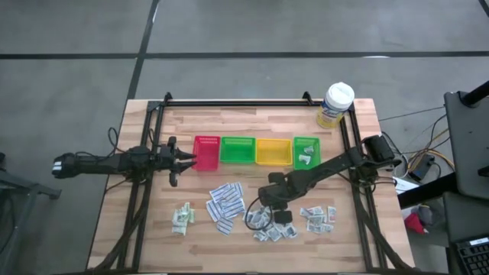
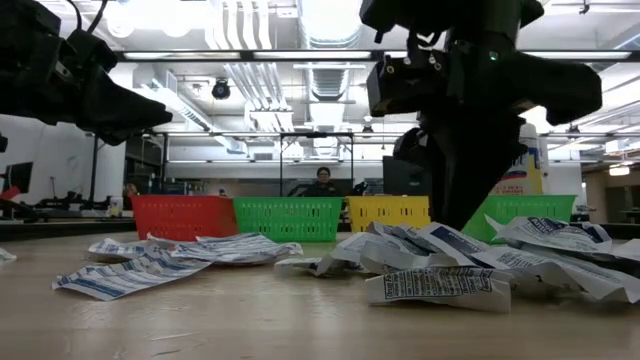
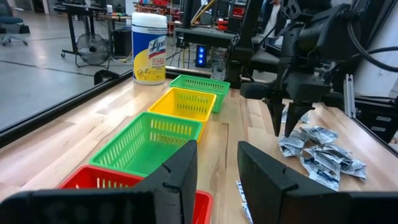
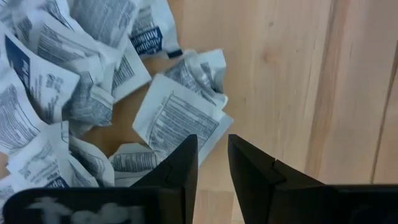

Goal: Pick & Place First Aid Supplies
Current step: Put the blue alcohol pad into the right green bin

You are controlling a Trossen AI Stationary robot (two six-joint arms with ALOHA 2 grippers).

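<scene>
A: What lies on the table (image 1: 153, 237), biggest first?

B: Take the row of trays (image 1: 255, 151) as the marker: red, green, yellow, green along the far half. The tub (image 1: 335, 105) stands behind its right end.

A: And the arms?

B: The left gripper (image 1: 183, 159) hangs just left of the red tray, fingers a little apart, nothing between them. The right gripper (image 4: 212, 163) is in front of the trays, pointing down at the heap of small squares (image 1: 269, 223); its fingers stand slightly apart and empty, just above one packet.

A: The other supplies?

B: Long strips (image 1: 225, 205) in front of the green tray, green-white sachets (image 1: 182, 218) in front of the red one, more packets (image 1: 318, 218) right of the heap, a few inside the right-hand green tray
</scene>
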